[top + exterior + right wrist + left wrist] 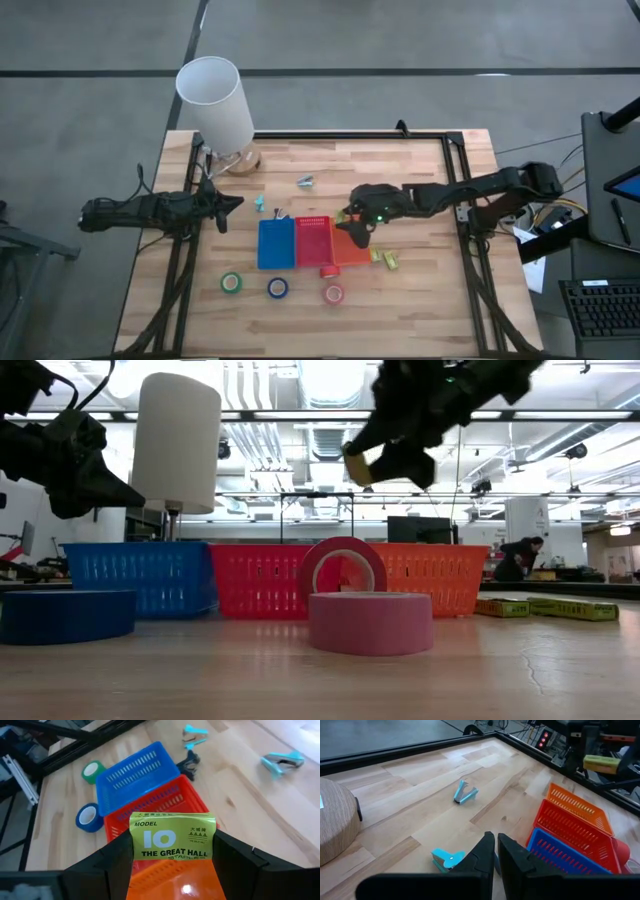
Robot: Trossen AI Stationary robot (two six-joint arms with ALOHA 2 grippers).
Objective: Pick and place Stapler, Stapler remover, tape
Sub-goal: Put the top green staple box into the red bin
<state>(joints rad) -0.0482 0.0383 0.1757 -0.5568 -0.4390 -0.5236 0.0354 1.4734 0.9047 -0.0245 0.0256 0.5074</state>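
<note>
My right gripper (352, 222) hovers above the orange basket (352, 250), shut on a yellow-green staple box (172, 840). My left gripper (228, 205) is shut and holds nothing, left of the baskets. A teal staple remover (465, 792) lies on the far part of the table, a second teal one (447, 859) and a dark one (189, 762) lie by the blue basket (276, 243). The green (232, 283), blue (278, 288) and pink (334, 293) tape rolls lie flat near the front edge. A red roll (343, 565) stands on edge behind the pink one. I make out no stapler. My right gripper pinches the staple box between its two fingers, one finger (117, 862) on each short end of the box (137, 840). The fingers slant down from the table's right side. The box is lifted clear, its printed face tilted steeply, above the orange basket.
A red basket (313, 240) sits between the blue and orange ones. Two yellow-green blocks (386, 259) lie right of the orange basket. A lamp with a white shade (215, 100) stands at the far left corner. A black frame (455, 140) edges the table.
</note>
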